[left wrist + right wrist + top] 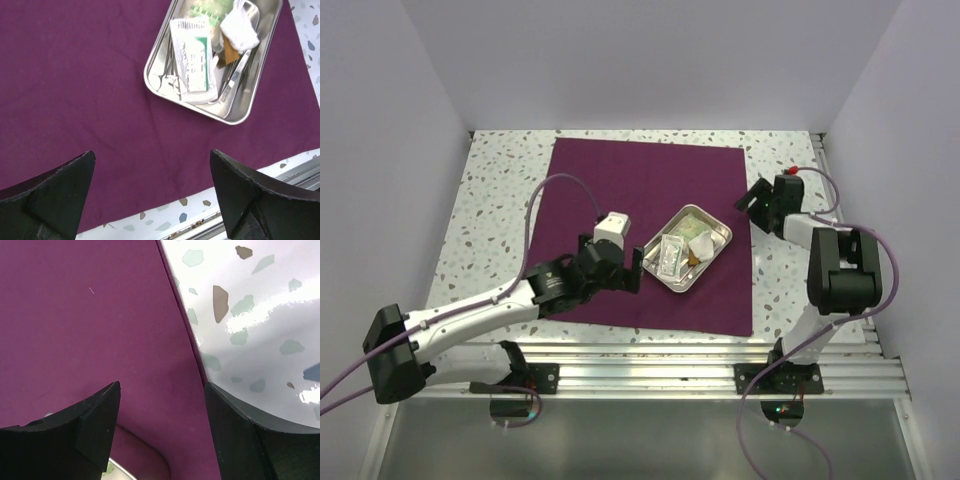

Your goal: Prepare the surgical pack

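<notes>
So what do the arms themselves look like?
The left arm and right arm have white links, black joints and black wedge-shaped jaws. Lilac cables loop along each. A white box tops the left wrist; a red spot marks the right.

the left gripper point(152, 155) is hovering over the purple cloth point(75, 90), its two dark fingers standing wide apart and gripping nothing. beyond them the steel tray point(151, 75) is sitting askew on the cloth, holding a white packet point(190, 55), gauze point(240, 30) and thin metal instruments point(234, 82). speckled table point(185, 217) is showing at the cloth's near edge.
</notes>
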Tool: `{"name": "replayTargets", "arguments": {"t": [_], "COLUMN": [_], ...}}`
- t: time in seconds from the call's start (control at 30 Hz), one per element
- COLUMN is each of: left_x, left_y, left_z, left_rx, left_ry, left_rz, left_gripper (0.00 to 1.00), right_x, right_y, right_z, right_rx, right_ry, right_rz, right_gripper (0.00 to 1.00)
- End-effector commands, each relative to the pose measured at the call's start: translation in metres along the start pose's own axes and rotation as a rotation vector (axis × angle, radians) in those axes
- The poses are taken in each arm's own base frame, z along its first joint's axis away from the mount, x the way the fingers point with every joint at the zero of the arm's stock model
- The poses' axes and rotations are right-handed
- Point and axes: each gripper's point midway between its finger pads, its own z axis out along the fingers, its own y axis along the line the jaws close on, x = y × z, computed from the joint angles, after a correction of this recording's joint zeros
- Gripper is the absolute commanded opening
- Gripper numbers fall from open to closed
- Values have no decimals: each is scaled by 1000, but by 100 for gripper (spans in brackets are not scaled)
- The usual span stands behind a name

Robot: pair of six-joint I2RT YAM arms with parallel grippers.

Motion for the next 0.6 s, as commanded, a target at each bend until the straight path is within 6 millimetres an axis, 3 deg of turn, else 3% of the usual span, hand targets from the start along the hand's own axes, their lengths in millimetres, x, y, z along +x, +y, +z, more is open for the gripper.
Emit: {"name": "replayTargets", "arguments": {"t": [0.0, 0.23, 0.57], "left_x": [13, 70, 94], "left_y": [-4, 16, 56], "left_z": [0, 15, 12], "left_rx": [73, 24, -157], "left_ry": [-21, 95, 82], "left_rz": [-159, -335, -579], "left_gripper": [100, 100, 100], "right_x": [-26, -21, -11], "right_y": [21, 6, -3], "right_z": [8, 28, 40], "right_rx": [-75, -12, 5], "right_ry": [-57, -22, 18], "right_rz": [-55, -64, -58], "right_gripper": [72, 71, 70]}}
